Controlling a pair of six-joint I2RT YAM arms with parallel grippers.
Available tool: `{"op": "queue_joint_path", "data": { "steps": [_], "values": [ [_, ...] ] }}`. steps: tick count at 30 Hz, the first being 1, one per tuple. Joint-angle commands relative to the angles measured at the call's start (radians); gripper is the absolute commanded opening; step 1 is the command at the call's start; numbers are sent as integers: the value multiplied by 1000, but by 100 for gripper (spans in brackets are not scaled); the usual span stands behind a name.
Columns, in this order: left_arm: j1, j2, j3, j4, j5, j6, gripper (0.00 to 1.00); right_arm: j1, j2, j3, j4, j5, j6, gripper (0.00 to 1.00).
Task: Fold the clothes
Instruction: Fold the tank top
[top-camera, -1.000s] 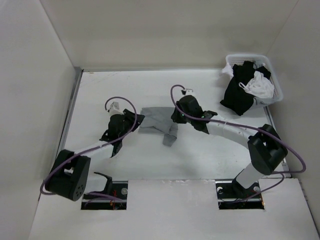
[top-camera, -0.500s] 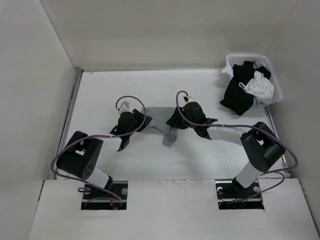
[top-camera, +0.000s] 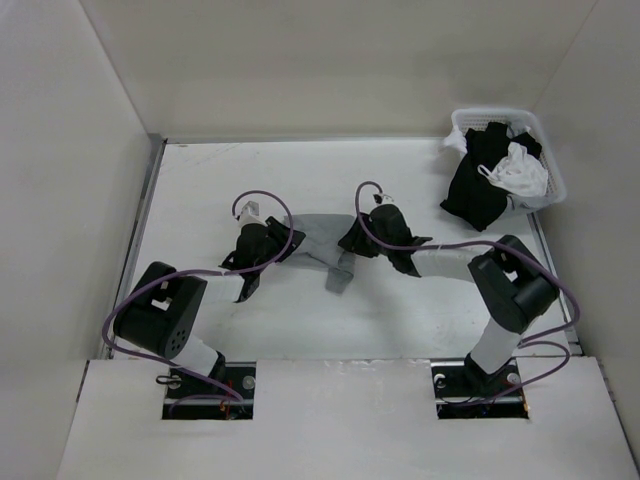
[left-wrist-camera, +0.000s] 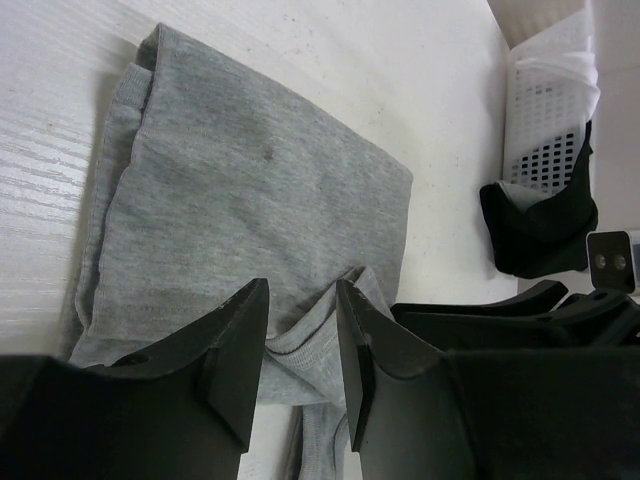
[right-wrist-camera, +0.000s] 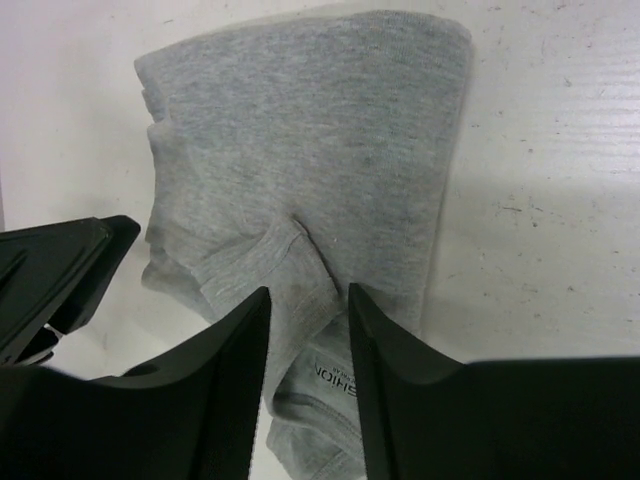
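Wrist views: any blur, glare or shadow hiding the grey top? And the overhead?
Left wrist: tank top sharp, knit visible; white basket nearly blown out; left gripper reads flat black. Right wrist: fabric crisp, label print partly readable, soft shadow beside its right edge; right gripper equally dark. Top external: even, diffuse light, no glare.

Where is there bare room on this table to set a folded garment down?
Free: the far strip between back wall and grey tank top; the near strip between it and the arm bases. Crowded: the middle, where left hand and right hand flank the top; the far right corner, filled by the basket.
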Motion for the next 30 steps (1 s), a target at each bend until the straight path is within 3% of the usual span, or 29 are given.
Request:
{"op": "queue_joint_path", "data": {
  "steps": [1,8,17,21,25,30],
  "values": [
    [-7,-7,4,62,1,13,31,2,34,31,63,-4,-4,40],
    [15,-13,-2,62,3,13,31,17,9,25,66,-70,-16,16],
    [26,-16,1,59,3,14,31,147,-138,9,-67,-120,-154,13],
    [53,-27,1,57,6,14,31,264,-117,51,-207,-129,-231,19],
    [79,-65,-10,48,1,14,34,310,-165,58,-278,-48,-279,43],
    [73,-107,-4,5,-23,48,39,270,-259,23,-232,-17,-292,45]
  ]
}}
